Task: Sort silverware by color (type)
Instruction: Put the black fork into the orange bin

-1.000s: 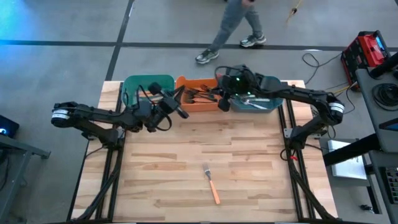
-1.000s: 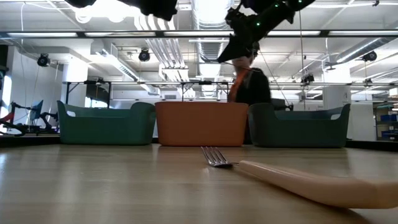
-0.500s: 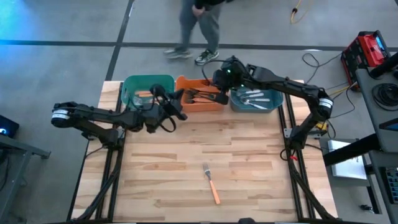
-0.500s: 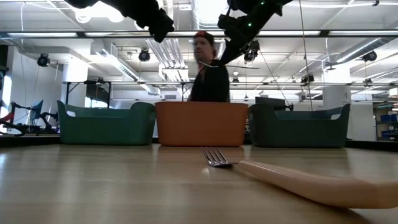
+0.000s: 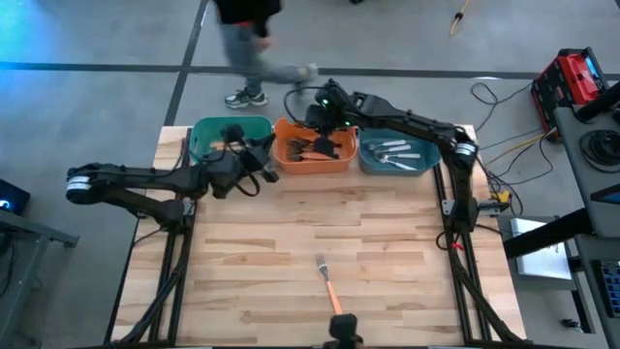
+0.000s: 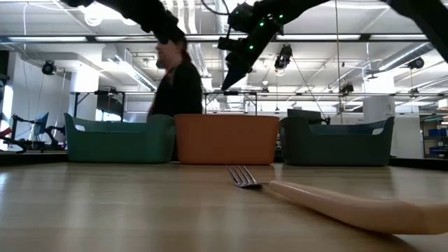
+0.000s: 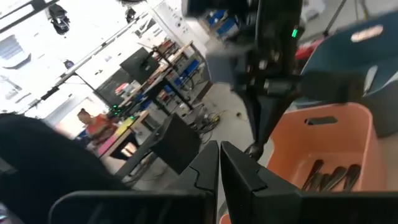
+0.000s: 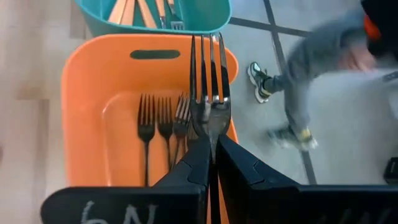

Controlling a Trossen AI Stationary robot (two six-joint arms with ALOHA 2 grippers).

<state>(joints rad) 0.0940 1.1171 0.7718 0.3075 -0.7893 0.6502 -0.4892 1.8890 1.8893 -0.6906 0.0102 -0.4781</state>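
Note:
My right gripper (image 5: 323, 114) (image 8: 211, 146) hangs over the far part of the orange bin (image 5: 287, 160) (image 8: 84, 118), shut on a dark fork (image 8: 208, 74). Several dark forks (image 8: 163, 124) lie on that bin's floor. My left gripper (image 5: 260, 160) (image 7: 219, 163) is shut with nothing between its fingers, above the seam of the green bin (image 5: 205, 131) and the orange bin. Orange-handled forks (image 8: 140, 7) lie in the green bin, silver ones (image 5: 392, 150) in the blue bin. One orange-handled fork (image 5: 329, 283) (image 6: 336, 203) lies flat on the table, tines toward the far edge. My right gripper pinches the dark fork between its two fingers at the neck just behind the tines (image 8: 211, 127). The tines stick out past the fingertips and the handle is hidden between the fingers. The fork is lifted clear above the orange bin and points down (image 6: 228, 78).
Three bins stand in a row along the table's far edge; the blue one (image 5: 426, 165) is on the right. The wooden tabletop (image 5: 242, 262) stretches bare around the lone fork. A person (image 5: 247, 48) (image 6: 178, 84) walks on the floor beyond the far edge.
My right gripper has carried the dark fork from above the orange bin's right part toward the table's left, to over the orange bin's far part. My left gripper has drawn slightly left toward the green bin. The person behind the table has walked from right to left.

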